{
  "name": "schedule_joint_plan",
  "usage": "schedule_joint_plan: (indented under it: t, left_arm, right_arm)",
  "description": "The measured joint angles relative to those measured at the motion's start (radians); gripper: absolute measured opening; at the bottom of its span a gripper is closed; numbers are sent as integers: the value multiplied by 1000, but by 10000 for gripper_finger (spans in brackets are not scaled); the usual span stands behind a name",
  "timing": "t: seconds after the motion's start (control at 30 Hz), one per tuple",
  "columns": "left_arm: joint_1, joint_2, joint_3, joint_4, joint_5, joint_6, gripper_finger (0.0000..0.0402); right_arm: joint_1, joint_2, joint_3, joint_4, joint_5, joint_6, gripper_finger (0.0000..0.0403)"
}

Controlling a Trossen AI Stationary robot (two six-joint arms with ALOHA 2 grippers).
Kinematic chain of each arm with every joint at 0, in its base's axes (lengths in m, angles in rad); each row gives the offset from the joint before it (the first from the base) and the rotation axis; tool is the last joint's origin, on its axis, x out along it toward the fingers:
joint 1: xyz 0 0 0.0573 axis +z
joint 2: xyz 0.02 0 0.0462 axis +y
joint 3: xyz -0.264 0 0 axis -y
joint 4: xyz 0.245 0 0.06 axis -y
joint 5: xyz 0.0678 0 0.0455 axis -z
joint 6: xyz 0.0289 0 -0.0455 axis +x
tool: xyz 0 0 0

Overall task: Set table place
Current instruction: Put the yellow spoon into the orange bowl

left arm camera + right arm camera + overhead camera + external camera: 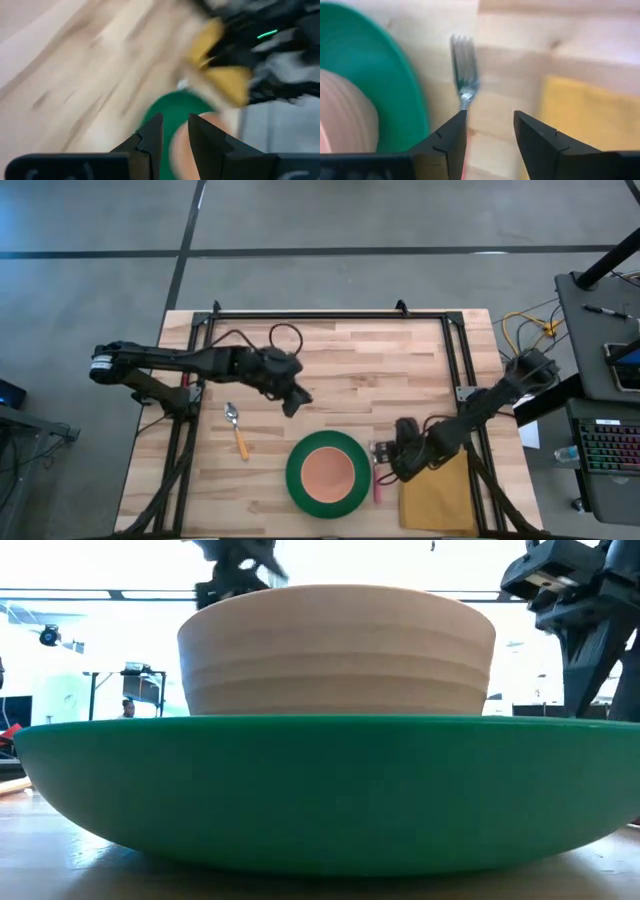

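Progress looks good to us: the peach-orange bowl (pixel 327 472) already sits inside the round green plate (pixel 300 490) near the front edge of the table (pixel 380 370), and the red-handled fork (pixel 379 482) lies just beside the plate's right rim, with the mustard-yellow napkin (pixel 437 492) right next to it on the far side. What we judge to be left is the orange-handled spoon (pixel 238 432), which lies apart on the planks to the left of the plate, tilted rather than squared to the setting.

We see the right gripper (pixel 396 462) low over the fork, its fingers (pixel 451 137) spread apart with the handle running between them and holding nothing; whether it is arriving or leaving we cannot say. The left gripper (pixel 293 402) hangs above bare wood behind the plate, between spoon and plate. In its own wrist view its fingers (pixel 152 137) show only a narrow gap and grip nothing.

As for materials, the plate is smooth, matte and shallow with a rounded rim; the bowl has faint horizontal ridges on its wall. The fork's tines (pixel 462 60) are bright metal. The napkin reads as a flat, soft rectangle. The tabletop is light planks bearing a black metal frame (pixel 330 314).
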Motion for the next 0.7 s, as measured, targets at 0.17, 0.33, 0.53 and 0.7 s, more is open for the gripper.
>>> schedule_joint_plan:
  t: [0.17,0.33,0.53,0.7]
  left_arm:
    - [-81,-20,-1,-353,-232,-296,77]
    - [-275,-67,-19,-570,-517,-786,77]
    - [-421,-81,-147,-576,-540,-1200,77]
    - [-479,-80,-269,-578,-452,-1403,77]
  right_arm:
    - [0,-103,-2,-179,25,8,162]
    - [1,-172,-3,-319,55,53,170]
    - [0,-209,-5,-410,77,56,177]
    - [0,-226,-6,-444,79,56,178]
